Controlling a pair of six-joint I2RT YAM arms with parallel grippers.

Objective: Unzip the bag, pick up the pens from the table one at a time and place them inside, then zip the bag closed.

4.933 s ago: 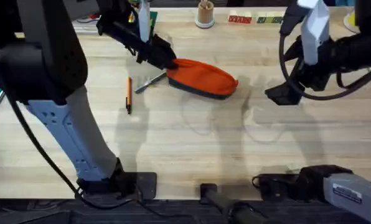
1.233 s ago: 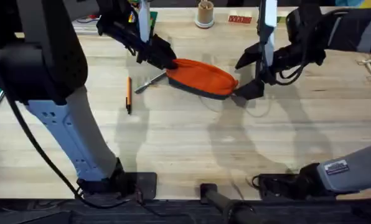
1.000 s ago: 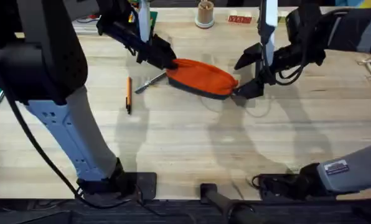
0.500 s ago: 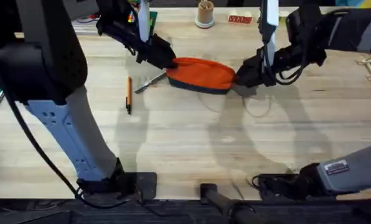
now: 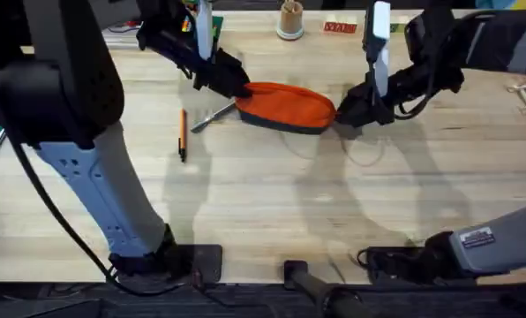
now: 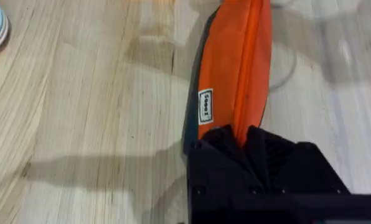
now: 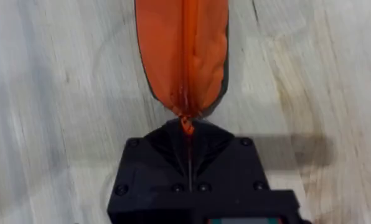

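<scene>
Pale wood table (image 5: 272,203); orange bag (image 5: 285,107) zipped, navy-edged.

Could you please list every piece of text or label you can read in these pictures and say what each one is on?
White tag on the bag: lettering too blurred to read.
Red sign at the far edge of the table, at: white lettering, too small to read.
White label on the right arm near its base: too small to read.

My arms are black with pale grey-blue link covers and looping black cables. The right gripper (image 7: 188,163) is a blocky black housing with small screws; the left gripper (image 6: 248,155) looks alike
</scene>
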